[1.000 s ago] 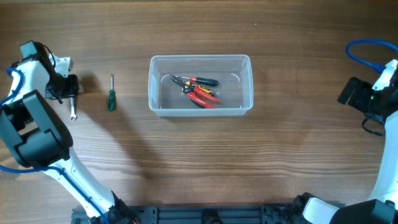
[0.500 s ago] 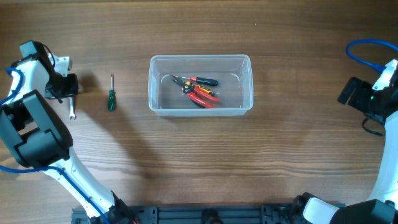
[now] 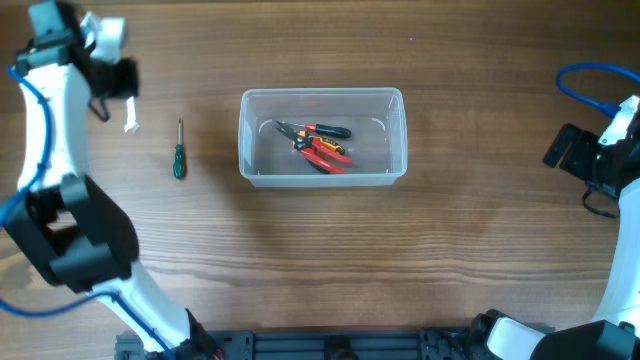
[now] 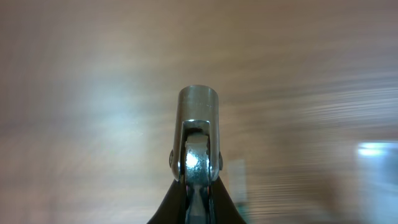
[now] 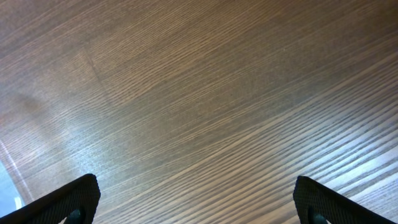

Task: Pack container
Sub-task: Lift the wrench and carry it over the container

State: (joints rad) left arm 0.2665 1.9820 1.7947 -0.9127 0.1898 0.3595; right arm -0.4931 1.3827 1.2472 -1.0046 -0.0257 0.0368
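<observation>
The left gripper (image 4: 199,208) is seen closest in the left wrist view: its dark fingers (image 4: 171,208) are pressed together on the shank of a metal tool (image 4: 198,124). The tool ends in a short round barrel on a pivot, so it seems to be a swivel socket wrench, although the picture is blurred. The wood behind it is blurred too. In the right wrist view the right gripper (image 5: 196,196) is spread wide, nothing is held between its fingers (image 5: 74,199), and only the bare wooden table (image 5: 199,93) is seen under it.

From overhead, the container (image 3: 322,94) is placed a little beyond the middle of the table, between the two arms and well apart from both. Pliers with red handles (image 3: 326,153) and a screwdriver with a black and red handle are lying inside it. A screwdriver with a green handle (image 3: 179,158) is lying on the wood left of the container, apart from it. Further left and further back, the silver tool is seen below the left gripper. A blue cable (image 3: 590,72) is looped at the far right edge
</observation>
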